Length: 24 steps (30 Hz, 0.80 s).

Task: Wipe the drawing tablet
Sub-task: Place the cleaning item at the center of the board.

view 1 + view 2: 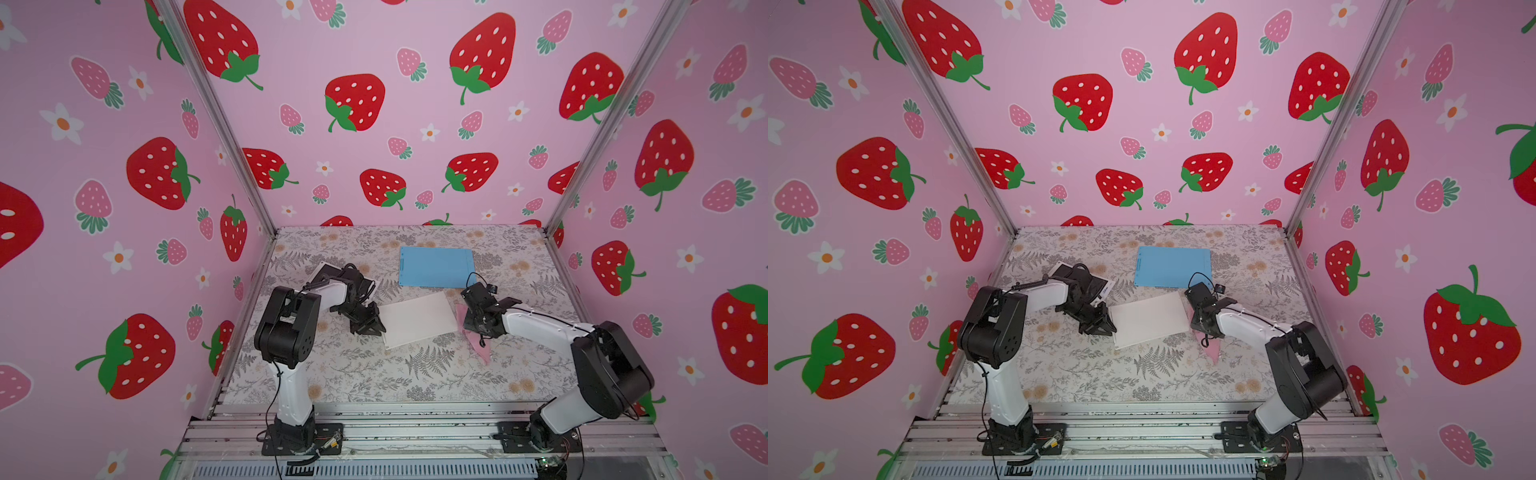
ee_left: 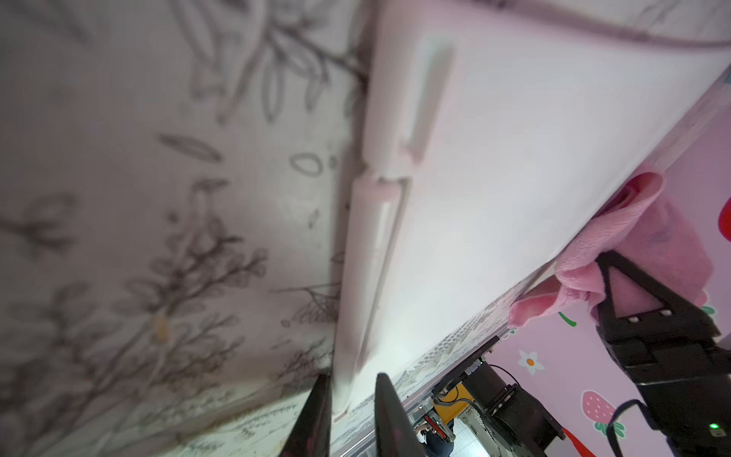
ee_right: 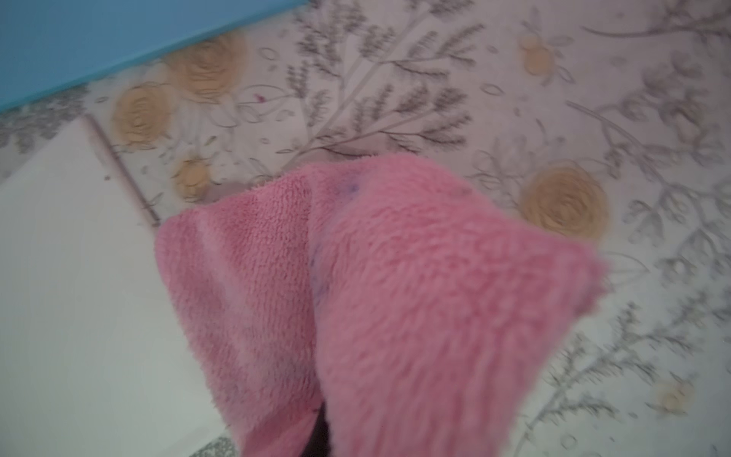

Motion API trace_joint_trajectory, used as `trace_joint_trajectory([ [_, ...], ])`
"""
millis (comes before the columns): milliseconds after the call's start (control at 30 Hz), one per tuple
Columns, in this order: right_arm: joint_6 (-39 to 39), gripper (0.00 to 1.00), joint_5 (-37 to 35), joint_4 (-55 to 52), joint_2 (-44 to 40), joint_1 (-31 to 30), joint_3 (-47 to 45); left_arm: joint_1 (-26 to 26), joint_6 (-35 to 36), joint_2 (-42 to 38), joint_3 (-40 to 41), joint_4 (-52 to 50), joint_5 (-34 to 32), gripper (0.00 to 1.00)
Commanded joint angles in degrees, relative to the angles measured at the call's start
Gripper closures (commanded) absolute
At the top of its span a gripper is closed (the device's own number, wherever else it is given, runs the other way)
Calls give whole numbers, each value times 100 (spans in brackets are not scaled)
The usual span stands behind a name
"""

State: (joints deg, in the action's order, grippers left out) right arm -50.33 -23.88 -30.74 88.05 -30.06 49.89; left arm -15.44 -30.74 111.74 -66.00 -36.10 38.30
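Observation:
The white drawing tablet lies flat mid-table, slightly askew. My left gripper is at its left edge. In the left wrist view the left gripper is open a little, its two dark fingers either side of the tablet rim, with a gap showing at one finger. My right gripper is shut on a pink fluffy cloth at the tablet's right edge. The cloth hides nearly all of the right fingers and overlaps the tablet corner.
A blue tablet lies behind the white one, close to the right wrist. A black-screened tablet sits at the back left, partly under the left arm. Strawberry-print walls enclose three sides; a metal rail runs along the front.

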Motion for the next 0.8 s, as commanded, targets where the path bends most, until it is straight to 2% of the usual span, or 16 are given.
trace_joint_trajectory([
  [0,-847,97,853,-978,-65,325,-158,-123,-43,599,242,185,-1660,74],
  [67,-880,89,970,-965,-116,484,-277,-142,-88,603,224,219,-1642,72],
  [200,-850,56,893,-1193,-341,641,-224,-196,-175,634,117,272,-1580,70],
  [267,-719,49,647,-1448,-517,629,-40,-232,-204,693,-19,262,-1574,70],
  [300,-676,42,472,-1654,-656,610,67,-247,-245,738,-90,257,-1555,70],
  [433,-335,37,-199,-1939,-1222,353,358,-271,-369,921,-457,209,-1543,70],
  [533,-45,36,-478,-1970,-1396,-18,548,-284,-397,1103,-849,98,-1572,70],
  [700,201,35,-863,-1987,-923,-956,944,-292,-387,1536,-1636,-161,-1581,70],
  [767,172,34,-884,-2083,-690,-1127,1131,-292,-375,1709,-1980,-290,-1583,70],
])
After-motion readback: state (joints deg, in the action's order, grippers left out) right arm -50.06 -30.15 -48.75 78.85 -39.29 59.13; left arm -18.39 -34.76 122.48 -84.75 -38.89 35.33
